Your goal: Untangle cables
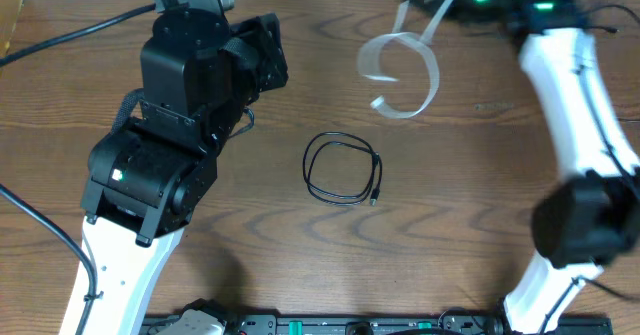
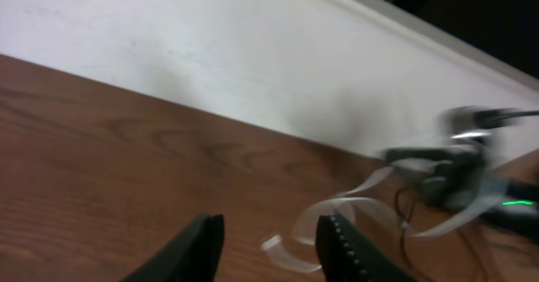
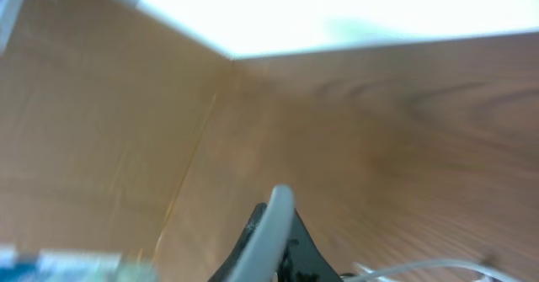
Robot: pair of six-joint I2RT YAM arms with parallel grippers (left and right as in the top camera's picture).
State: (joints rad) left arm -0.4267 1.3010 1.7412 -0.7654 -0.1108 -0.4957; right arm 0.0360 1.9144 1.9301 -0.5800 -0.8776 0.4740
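Pinching white cable [image 1: 433,75] in right fingers [image 3: 312,257] | left fingers [image 2: 198,248] spread | black cable [image 1: 376,175] coiled on table [image 1: 250,240]

Overhead is evenly lit from above and mostly sharp: the black cable [image 1: 343,169] reads crisply on the table [image 1: 470,235], with a soft shadow beside the left arm [image 1: 150,175]. The right arm [image 1: 575,85] and the white cable [image 1: 405,70] by the far edge are smeared with motion blur. The left wrist view is soft and dimmer. The right wrist view is heavily blurred, washed orange, and its top is blown out to white glare.
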